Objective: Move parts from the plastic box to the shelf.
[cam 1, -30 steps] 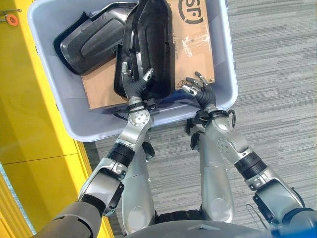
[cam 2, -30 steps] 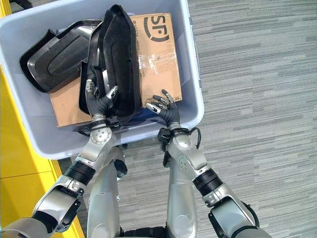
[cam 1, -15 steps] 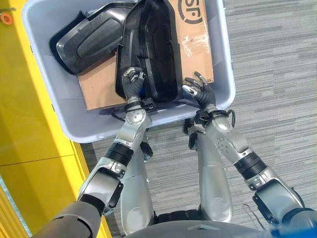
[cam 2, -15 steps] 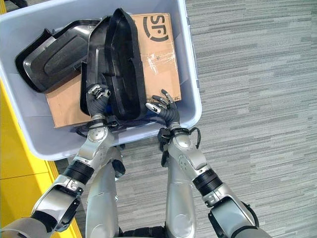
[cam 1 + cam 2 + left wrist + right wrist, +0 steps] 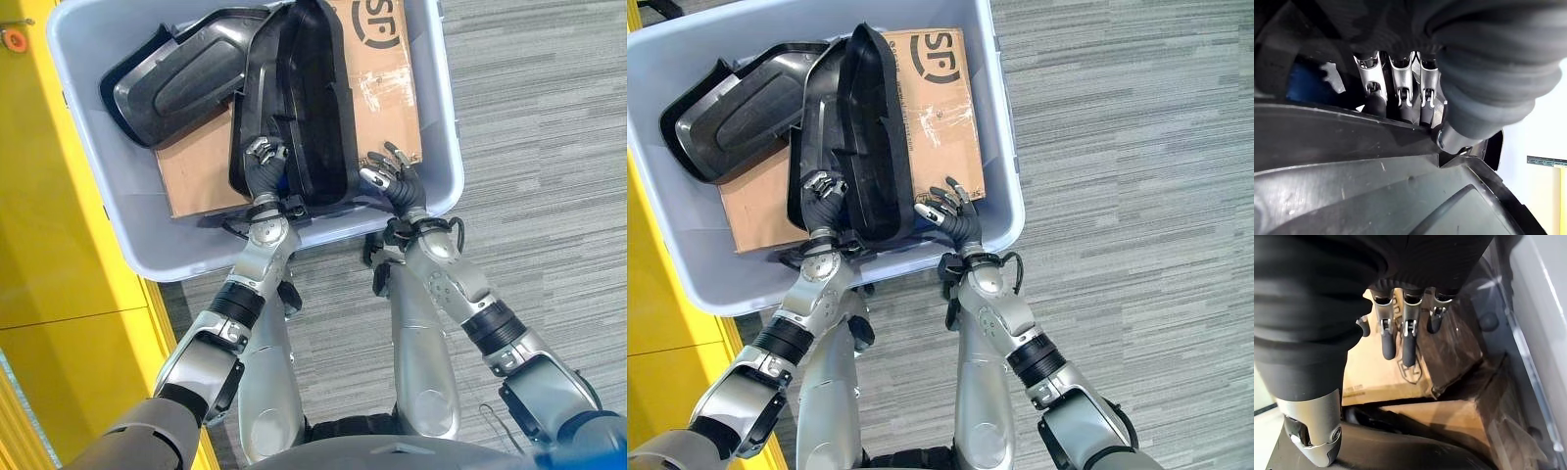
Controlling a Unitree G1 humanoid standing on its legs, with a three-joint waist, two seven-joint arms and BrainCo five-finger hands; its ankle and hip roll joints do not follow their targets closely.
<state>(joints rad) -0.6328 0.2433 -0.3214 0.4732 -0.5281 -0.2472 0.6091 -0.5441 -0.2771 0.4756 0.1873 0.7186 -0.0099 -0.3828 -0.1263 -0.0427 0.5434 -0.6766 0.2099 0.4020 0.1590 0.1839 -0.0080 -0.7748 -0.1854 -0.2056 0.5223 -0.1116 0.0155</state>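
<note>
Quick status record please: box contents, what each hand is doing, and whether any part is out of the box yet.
box: grey plastic box on the carpet, beside a yellow surface
contents: long black part, second black part, cardboard underneath
left hand: fingers curled over the long part's near-left rim
right hand: open, spread fingers at the part's near-right end; contact unclear
part position: long part tilted, inside the box
shelf transfer: not yet done

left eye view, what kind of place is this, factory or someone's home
Probably a workshop or factory-style work area, not a home. A large plastic box on grey striped carpet holds black moulded parts on cardboard boxes, and yellow panelling runs alongside.
</note>
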